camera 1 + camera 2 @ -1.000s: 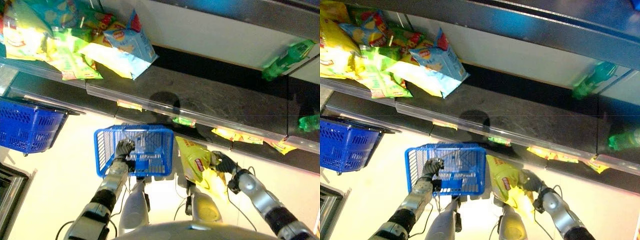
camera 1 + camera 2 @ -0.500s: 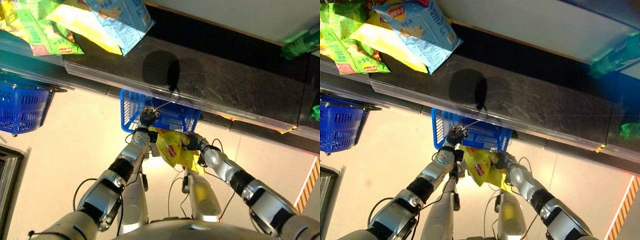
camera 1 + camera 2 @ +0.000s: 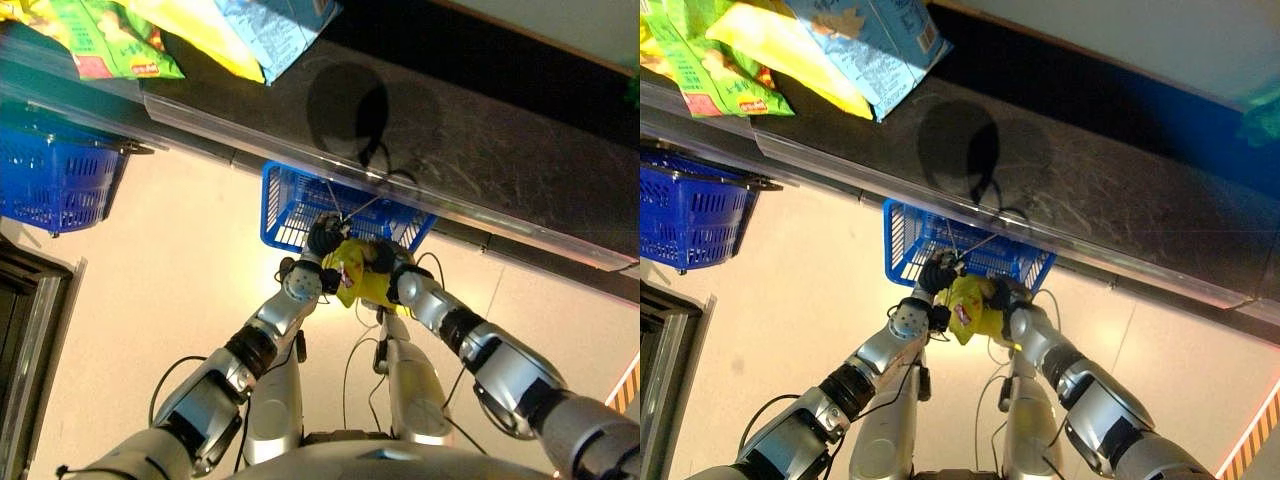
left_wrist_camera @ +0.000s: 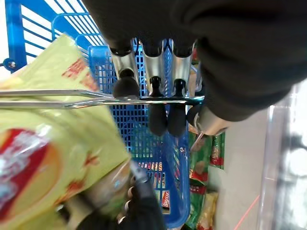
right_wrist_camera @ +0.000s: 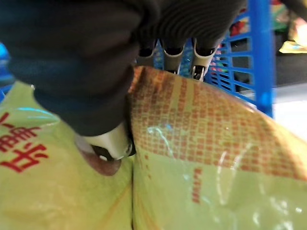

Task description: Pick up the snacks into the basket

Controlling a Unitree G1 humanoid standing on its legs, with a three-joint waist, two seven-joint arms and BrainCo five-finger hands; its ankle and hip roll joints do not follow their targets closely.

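Since 0.5 s ago the yellow snack bag (image 3: 967, 308) has come up closer to the blue basket (image 3: 908, 240) and now sits at its near rim, bunched smaller between the 2 hands; the camera has shifted too. The right robot hand (image 3: 1002, 297) is clamped on the bag, thumb (image 5: 109, 143) pressed into the foil and fingers (image 5: 200, 62) curled over the bag's top edge, with blue basket mesh just behind. The left robot hand (image 3: 938, 272) is hooked on the basket's thin metal handle (image 4: 57, 97), fingers (image 4: 157, 108) curled over the wire, holding the basket up in front of the shelf edge. In the left wrist view the bag is beside the basket wall, touching or nearly touching the handle wire.

Above the basket runs a dark shelf (image 3: 470, 160) with a clear front lip. On its left end lie a light blue chip bag (image 3: 875, 40), a yellow bag (image 3: 790, 60) and a green bag (image 3: 700, 70). A 2nd, darker blue basket (image 3: 690, 215) stands on the floor at far left in front of the shelf. Floor below is pale (image 3: 160, 270).
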